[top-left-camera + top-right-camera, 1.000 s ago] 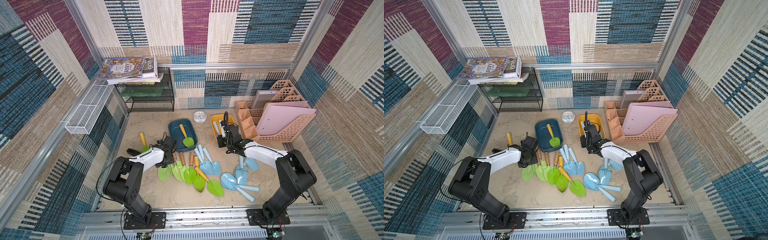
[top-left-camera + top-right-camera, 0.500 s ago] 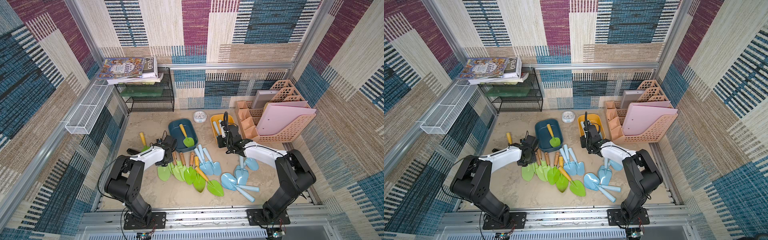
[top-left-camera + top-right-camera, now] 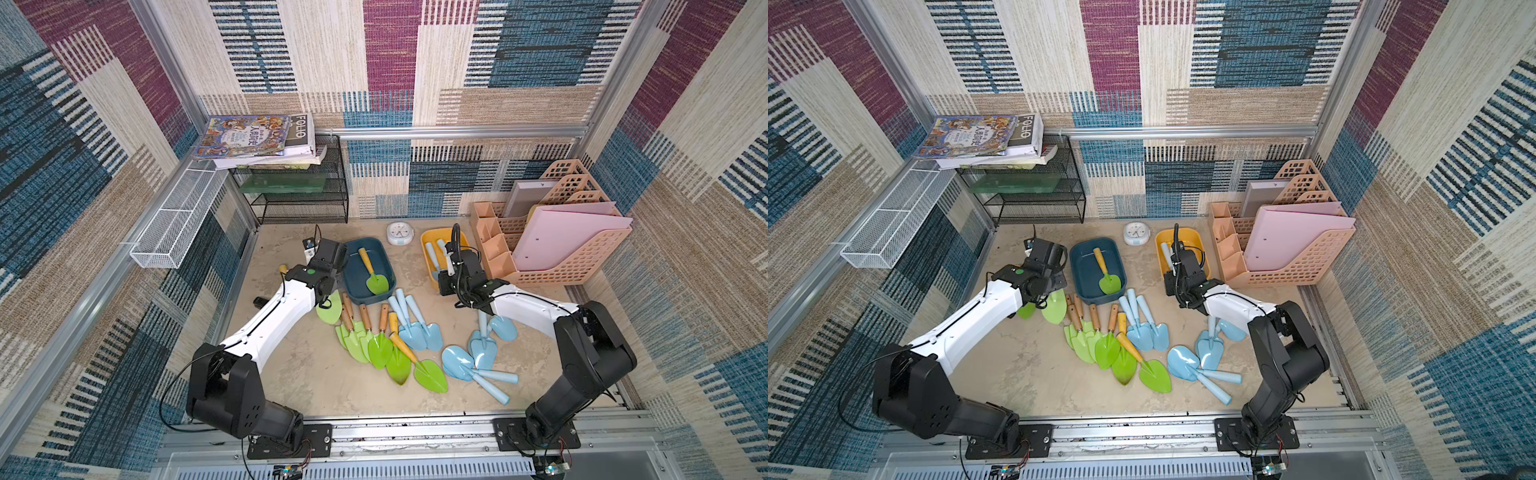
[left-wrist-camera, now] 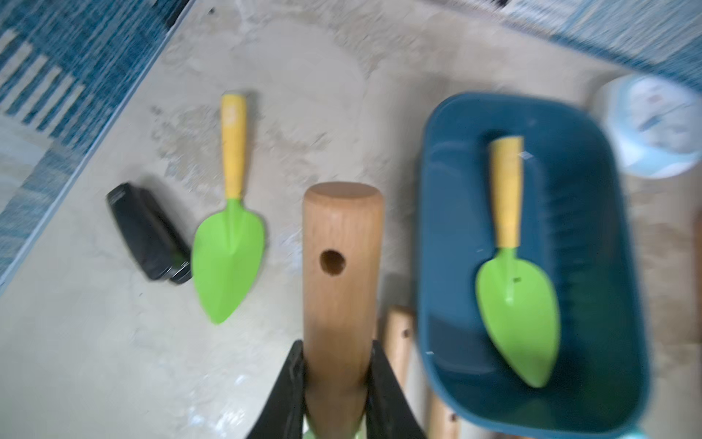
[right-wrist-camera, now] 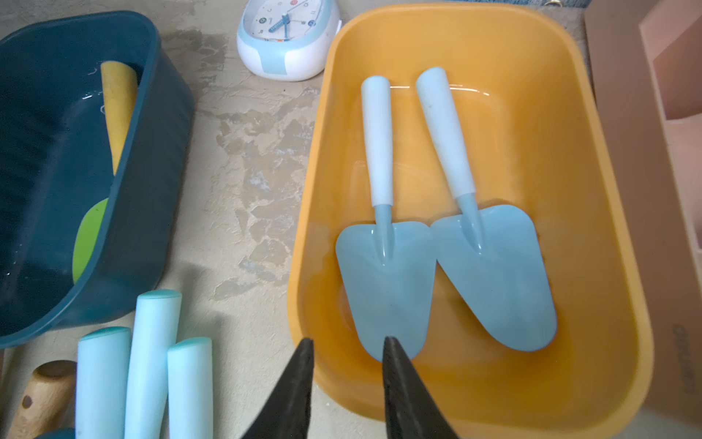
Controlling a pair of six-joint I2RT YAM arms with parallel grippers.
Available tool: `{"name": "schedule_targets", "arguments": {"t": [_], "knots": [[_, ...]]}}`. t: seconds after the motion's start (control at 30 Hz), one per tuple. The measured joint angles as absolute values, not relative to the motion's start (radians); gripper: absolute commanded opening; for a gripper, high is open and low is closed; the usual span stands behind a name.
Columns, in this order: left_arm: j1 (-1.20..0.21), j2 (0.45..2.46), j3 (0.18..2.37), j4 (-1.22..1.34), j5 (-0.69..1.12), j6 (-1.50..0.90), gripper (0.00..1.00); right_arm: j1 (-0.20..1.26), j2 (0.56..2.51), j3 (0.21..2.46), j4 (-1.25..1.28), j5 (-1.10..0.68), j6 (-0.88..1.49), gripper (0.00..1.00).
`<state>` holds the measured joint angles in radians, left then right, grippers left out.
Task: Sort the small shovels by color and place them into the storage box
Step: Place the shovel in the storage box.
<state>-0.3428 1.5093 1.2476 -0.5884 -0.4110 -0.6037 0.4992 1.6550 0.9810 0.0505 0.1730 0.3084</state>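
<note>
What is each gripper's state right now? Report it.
Left gripper: closed on a wood-handled green shovel.
Right gripper: open, holding nothing.

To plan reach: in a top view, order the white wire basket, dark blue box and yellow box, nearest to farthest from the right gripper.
1. Yellow box, just below the right gripper.
2. Dark blue box, to its left, mid-table.
3. White wire basket, on the left wall.

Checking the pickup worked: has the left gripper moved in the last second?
Yes. The left gripper, shut on a wood-handled green shovel, has gone from the near corner of the dark blue box toward its far end, carrying the shovel.
</note>
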Motion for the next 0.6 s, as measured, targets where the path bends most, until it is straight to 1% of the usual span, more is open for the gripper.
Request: {"name": "schedule_targets", "arguments": {"t": [0.27, 0.43, 0.6], "knots": [[-0.352, 1.829, 1.571, -0.482, -0.309, -0.601, 0.00, 0.485, 1.661, 0.973, 0.058, 0.174, 0.310, 0.33], [-0.352, 1.964, 1.665, -0.447, -0.281, -0.637, 0.00, 0.472, 1.663, 0.970, 0.060, 0.172, 0.310, 0.33], [-0.353, 2.048, 1.681, -0.432, -0.266, -0.686, 0.00, 0.470, 1.666, 0.966, 0.066, 0.170, 0.309, 0.33]]}}
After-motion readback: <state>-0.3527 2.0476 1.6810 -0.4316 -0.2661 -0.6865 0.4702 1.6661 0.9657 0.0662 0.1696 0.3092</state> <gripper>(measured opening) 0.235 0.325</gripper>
